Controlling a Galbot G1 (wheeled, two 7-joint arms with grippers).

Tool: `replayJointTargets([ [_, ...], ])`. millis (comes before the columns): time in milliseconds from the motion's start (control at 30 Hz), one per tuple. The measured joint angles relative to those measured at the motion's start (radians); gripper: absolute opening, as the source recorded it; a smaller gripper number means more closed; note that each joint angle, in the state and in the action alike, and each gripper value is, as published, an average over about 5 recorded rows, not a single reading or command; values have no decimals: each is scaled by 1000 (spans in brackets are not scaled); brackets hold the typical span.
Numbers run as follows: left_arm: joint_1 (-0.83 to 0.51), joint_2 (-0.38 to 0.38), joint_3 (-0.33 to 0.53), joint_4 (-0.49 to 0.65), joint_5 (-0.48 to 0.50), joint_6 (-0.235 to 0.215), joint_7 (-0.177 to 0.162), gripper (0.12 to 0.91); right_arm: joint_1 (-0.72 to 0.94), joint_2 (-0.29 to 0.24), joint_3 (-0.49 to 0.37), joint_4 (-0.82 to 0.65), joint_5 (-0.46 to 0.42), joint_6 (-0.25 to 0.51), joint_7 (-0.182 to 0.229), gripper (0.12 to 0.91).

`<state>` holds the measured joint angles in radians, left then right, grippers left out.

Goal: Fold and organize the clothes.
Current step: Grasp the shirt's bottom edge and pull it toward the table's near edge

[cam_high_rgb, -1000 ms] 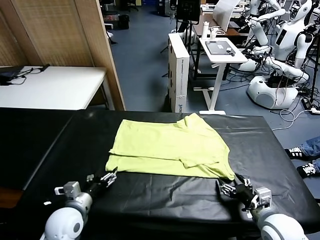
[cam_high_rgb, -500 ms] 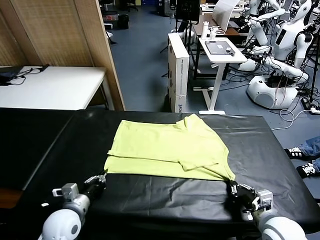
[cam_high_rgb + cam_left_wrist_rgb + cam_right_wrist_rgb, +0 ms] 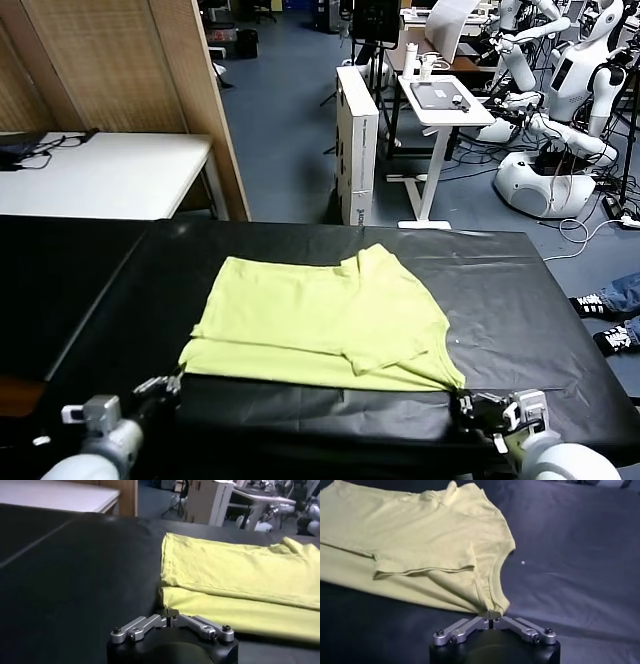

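The lime T-shirt [image 3: 320,320] lies folded on the black tabletop [image 3: 520,290]. The left end effector [image 3: 170,385] pinches its near left corner; the right end effector [image 3: 462,402] clamps its near right corner.

- Underside of the T-shirt [image 3: 320,320] hidden against the black table [image 3: 120,300]; any print there out of sight.
- Lower folded layer mostly covered by the upper one.
- Shirt cut off by the frame edge in both wrist views.
- Left gripper [image 3: 169,621] fingertips pressed together at the shirt's near corner; cloth between them too small to make out.
- Right gripper [image 3: 491,616] tips likewise, buried in the bunched corner.
- Both arms cut off at the head view's bottom edge.
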<state>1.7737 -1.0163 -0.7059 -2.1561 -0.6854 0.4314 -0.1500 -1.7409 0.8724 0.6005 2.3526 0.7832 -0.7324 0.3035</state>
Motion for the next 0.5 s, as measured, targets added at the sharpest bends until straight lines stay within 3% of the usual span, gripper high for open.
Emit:
replayJointTargets([
  [133,43,-2,-23,-17,2,-1,0,147,-13,5,-2,17,-3,0,5,141],
  [233,62,-7,-31,-27,10,0,-1,153,-26,6,-4,31,-20,0,7,216],
  [300,70,-10,-35,-33,14,2,-3,183,-36,7,-4,42,-32,0,9,334],
  [367,74,-13,-38,-37,15,4,-6,269,-49,8,-3,54,-39,-3,10,448],
  [500,77,-15,-41,-40,11,10,-13,514,-77,7,7,81,-63,-4,6,711],
])
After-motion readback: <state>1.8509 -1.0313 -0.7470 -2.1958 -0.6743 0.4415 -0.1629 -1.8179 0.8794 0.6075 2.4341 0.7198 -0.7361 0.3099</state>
